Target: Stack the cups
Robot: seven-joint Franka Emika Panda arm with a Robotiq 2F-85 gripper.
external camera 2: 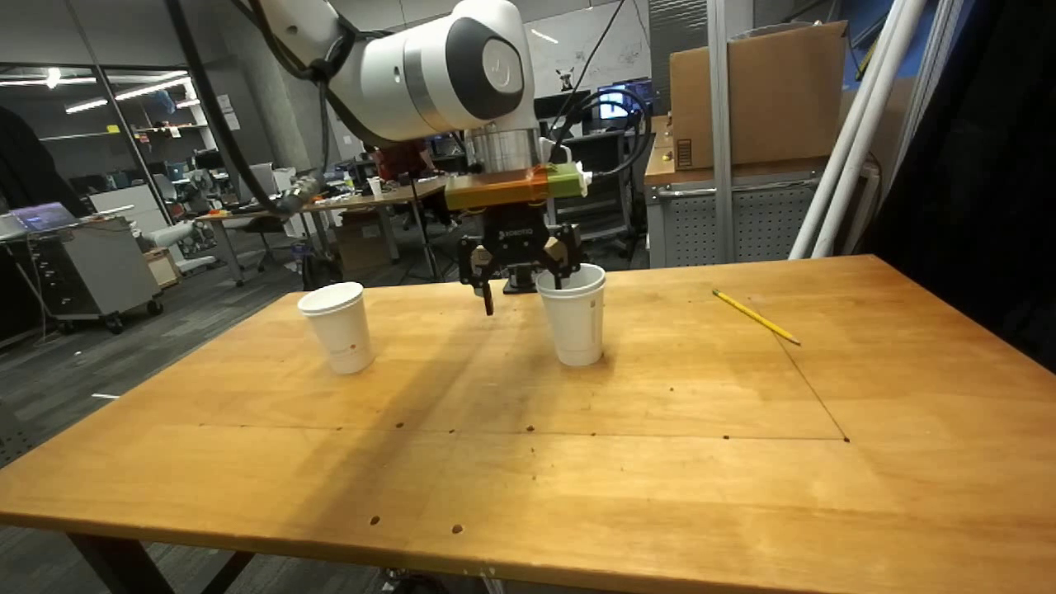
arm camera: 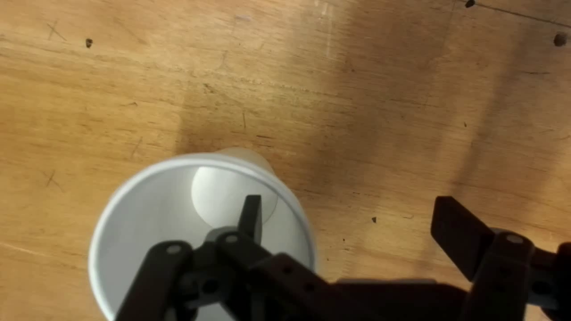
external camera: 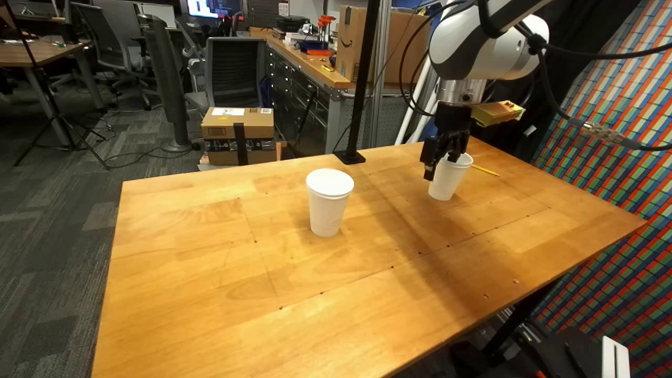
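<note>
Two white cups stand rim up on the wooden table. The near-gripper cup shows in both exterior views [external camera: 445, 184] [external camera 2: 579, 330] and in the wrist view [arm camera: 142, 223]. The other cup [external camera: 326, 212] [external camera 2: 340, 334] stands apart from it and is out of the wrist view. My gripper [external camera: 441, 167] [external camera 2: 524, 299] [arm camera: 348, 203] is open and points down. One finger reaches inside the near cup's rim; the other hangs outside it, with the cup wall between. There is a clear gap between each finger and that wall in the wrist view.
A yellow pencil [external camera 2: 755, 317] [external camera: 485, 170] lies on the wooden table [external camera: 210, 283] beyond the near cup. A black post with a square base [external camera: 350, 157] stands at the table's edge. Cardboard boxes [external camera: 239, 125] are on the floor beyond that edge.
</note>
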